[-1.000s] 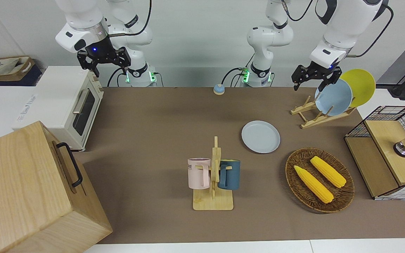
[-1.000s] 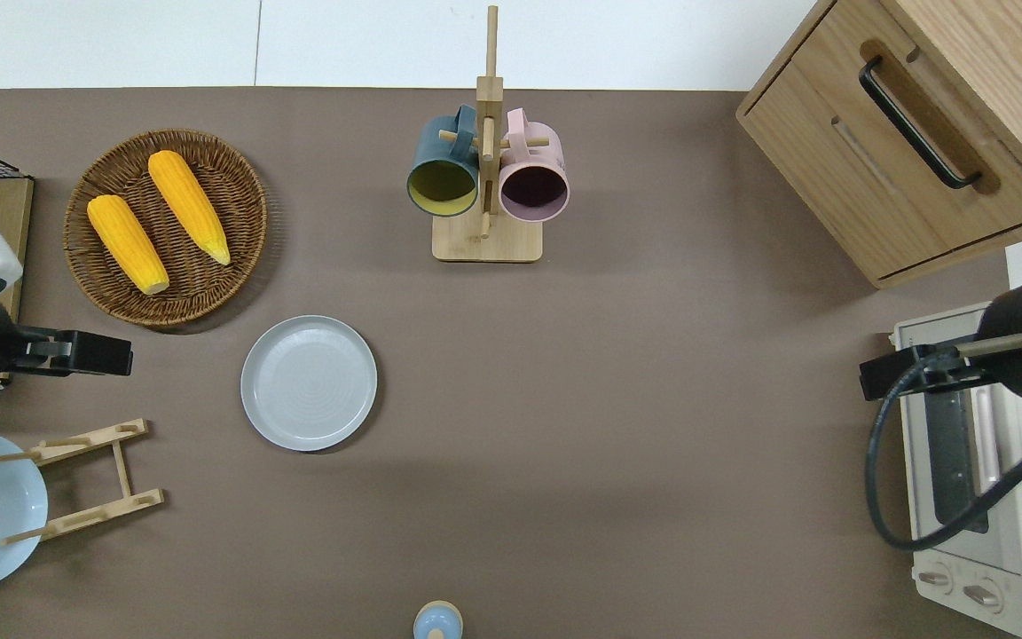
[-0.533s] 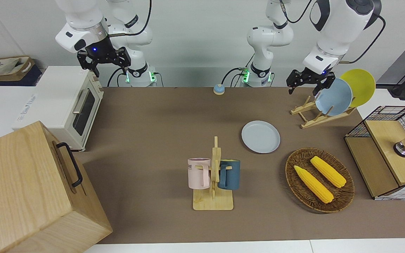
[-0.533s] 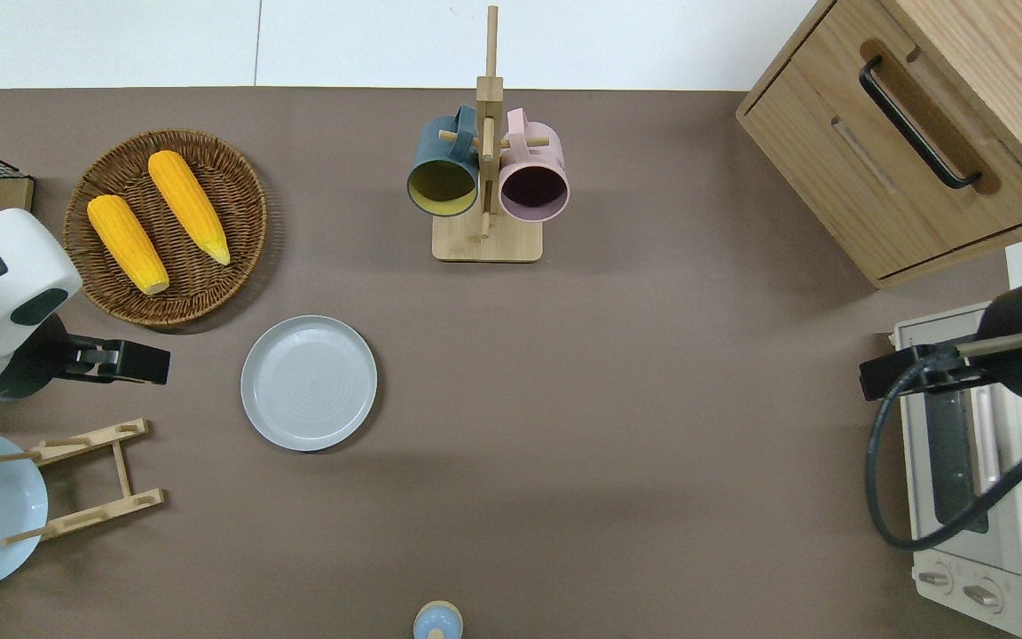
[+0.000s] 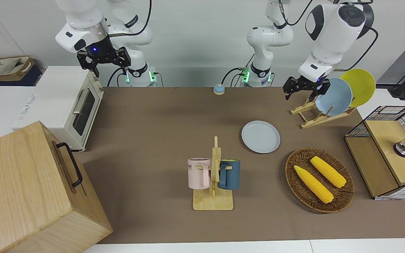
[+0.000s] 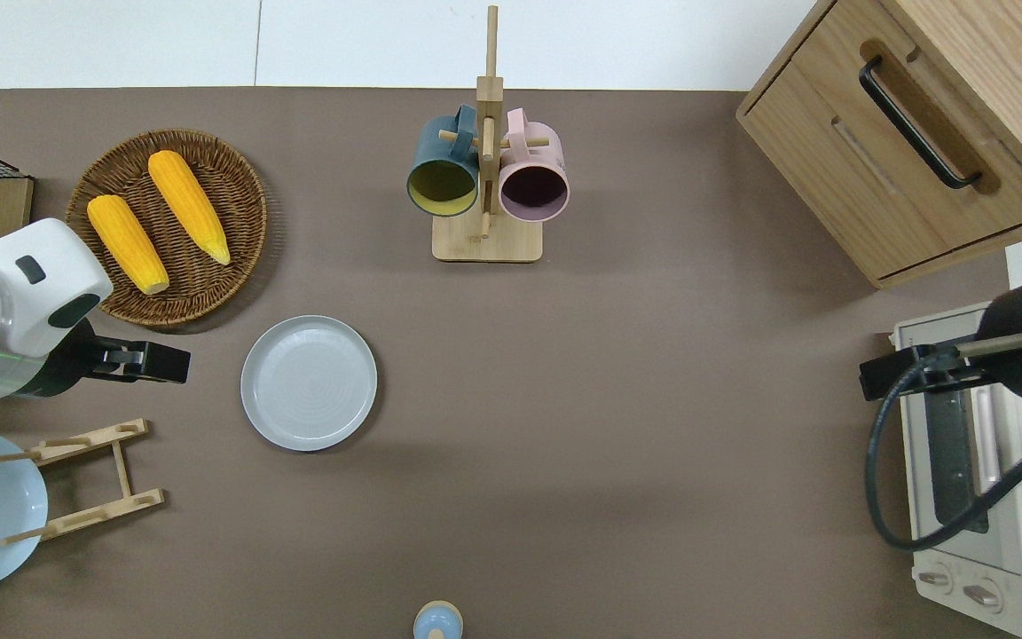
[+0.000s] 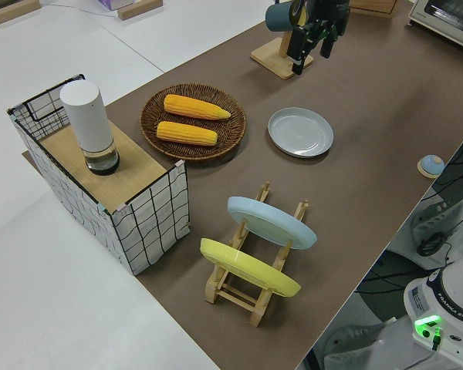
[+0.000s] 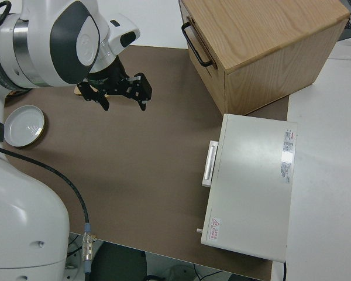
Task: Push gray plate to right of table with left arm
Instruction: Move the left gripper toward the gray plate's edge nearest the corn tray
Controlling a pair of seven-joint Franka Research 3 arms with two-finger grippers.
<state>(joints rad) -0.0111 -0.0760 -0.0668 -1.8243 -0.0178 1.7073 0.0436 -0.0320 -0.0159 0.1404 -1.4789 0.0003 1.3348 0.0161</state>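
Observation:
The gray plate (image 5: 261, 136) lies flat on the brown table (image 5: 153, 116), between the wicker basket and the wooden plate rack; it also shows in the overhead view (image 6: 309, 382) and the left side view (image 7: 300, 132). My left gripper (image 5: 301, 94) is open and empty, up in the air. In the overhead view the left gripper (image 6: 154, 362) is over bare mat, a short way from the plate's rim toward the left arm's end of the table. It touches nothing. My right gripper (image 5: 104, 66) is open and parked.
A wicker basket (image 6: 236, 169) holds two corn cobs. A wooden rack (image 6: 113, 437) carries a sky-blue plate (image 5: 334, 96) and a yellow plate (image 5: 362, 86). A mug tree (image 6: 486, 177), a wooden cabinet (image 6: 901, 142), a toaster oven (image 6: 981, 479), a small bell (image 6: 437, 621) and a wire shelf (image 5: 385, 158) also stand here.
My left gripper has moved mostly down, and a little toward the gray plate and the right arm's end. The plate and the right arm have not moved.

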